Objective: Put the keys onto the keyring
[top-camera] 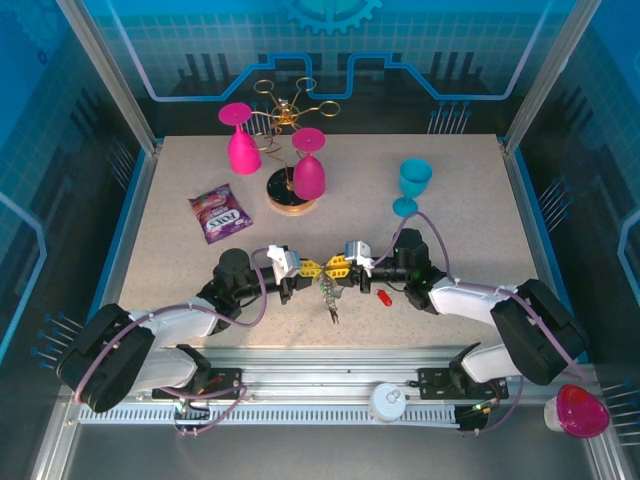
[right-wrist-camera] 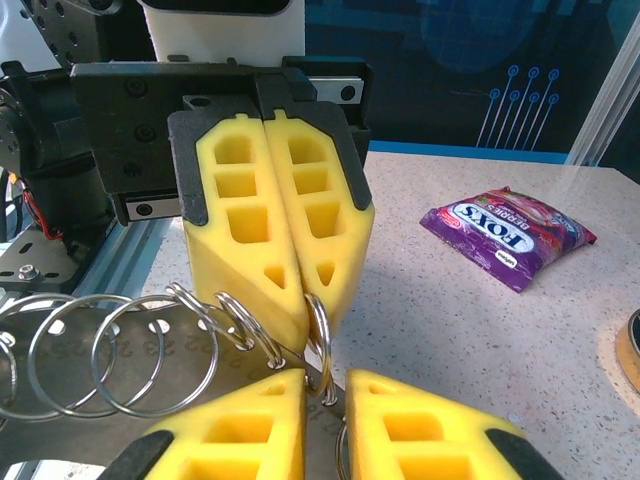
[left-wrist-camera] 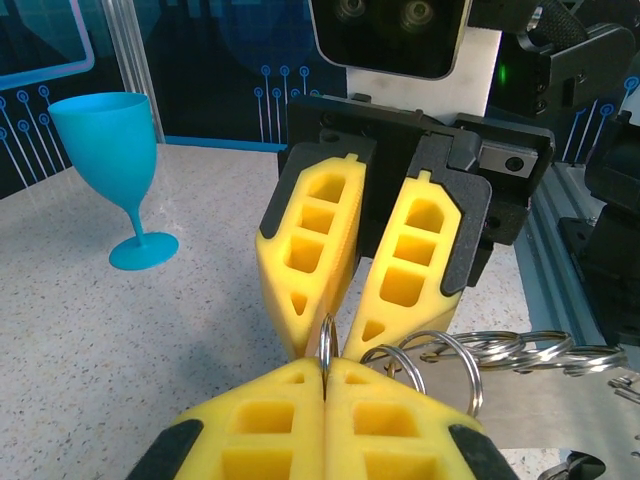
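- The left gripper [left-wrist-camera: 325, 372] and the right gripper [left-wrist-camera: 330, 335] meet tip to tip over the middle of the table [top-camera: 450, 230], close to its near edge.
- The left fingers [right-wrist-camera: 240, 210] are pressed together on the keyring [left-wrist-camera: 325, 345]. It is a silvery split ring standing upright and edge-on, its plane along the line joining the two arms.
- The right fingers [right-wrist-camera: 430, 430] sit a little apart with the ring's wire running down between them. Whether they bite on it cannot be told.
- More linked rings [right-wrist-camera: 120, 350] trail from the pinched one toward the near edge. In the overhead view a bunch of keys [top-camera: 328, 298] hangs just nearward of the meeting point.
- A small red piece, likely a red-tagged key [top-camera: 382, 297], lies loose on the table just beside the right gripper. It is nearer that arm than the left.
- By the look of it, the coming move turns on the right gripper closing on the ring before the left lets go, with almost no slack between the fingers.
- The flat, speckled table leaves room around the work. A Fox's candy packet [right-wrist-camera: 505, 235] and a blue goblet [left-wrist-camera: 105, 150] sit well apart, toward the far side.
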Tool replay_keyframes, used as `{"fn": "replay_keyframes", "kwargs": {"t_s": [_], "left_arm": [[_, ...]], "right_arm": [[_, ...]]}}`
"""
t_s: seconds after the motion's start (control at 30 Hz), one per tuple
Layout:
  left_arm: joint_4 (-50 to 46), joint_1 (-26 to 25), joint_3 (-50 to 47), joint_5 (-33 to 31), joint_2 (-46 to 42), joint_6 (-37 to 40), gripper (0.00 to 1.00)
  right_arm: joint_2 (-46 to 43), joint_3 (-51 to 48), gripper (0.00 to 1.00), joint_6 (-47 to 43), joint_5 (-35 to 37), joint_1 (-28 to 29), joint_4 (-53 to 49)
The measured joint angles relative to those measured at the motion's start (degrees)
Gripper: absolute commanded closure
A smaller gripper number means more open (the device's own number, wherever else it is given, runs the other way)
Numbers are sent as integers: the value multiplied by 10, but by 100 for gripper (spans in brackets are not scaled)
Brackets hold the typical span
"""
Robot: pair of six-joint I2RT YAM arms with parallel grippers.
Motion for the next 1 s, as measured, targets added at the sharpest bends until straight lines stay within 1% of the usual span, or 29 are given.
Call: {"fn": "replay_keyframes", "kwargs": {"t_s": [0.17, 0.27, 0.4, 0.43, 0.47, 0.5, 0.57, 0.7, 0.93, 1.0], "left_arm": [[-2, 0, 0, 1, -1, 7, 100], [-2, 0, 0, 4, -1, 10, 100], [-6, 2, 0, 4, -1, 13, 100], [-7, 2, 0, 3, -1, 14, 100], [-11, 2, 0, 3, -2, 14, 97], [-16, 2, 0, 2, -4, 14, 91], [-35, 1, 3, -2, -13, 21, 87], [-122, 1, 27, -15, -41, 43, 84], [-299, 1, 101, -26, -80, 122, 84], [-340, 1, 116, -27, -81, 145, 84]], "right_arm": [[-3, -1, 84, 0, -5, 0, 0], [-1, 0, 89, 4, -11, 0, 6], [12, 0, 100, 22, -22, -1, 24], [14, 0, 100, 24, -24, -2, 26], [15, 0, 100, 24, -25, -3, 26], [15, 0, 100, 24, -26, -3, 23], [14, 4, 100, 19, -27, -3, 7], [-6, 38, 100, -26, -18, -2, -98], [-31, 132, 100, -136, 38, 18, -328], [-31, 151, 100, -154, 52, 25, -371]]}}
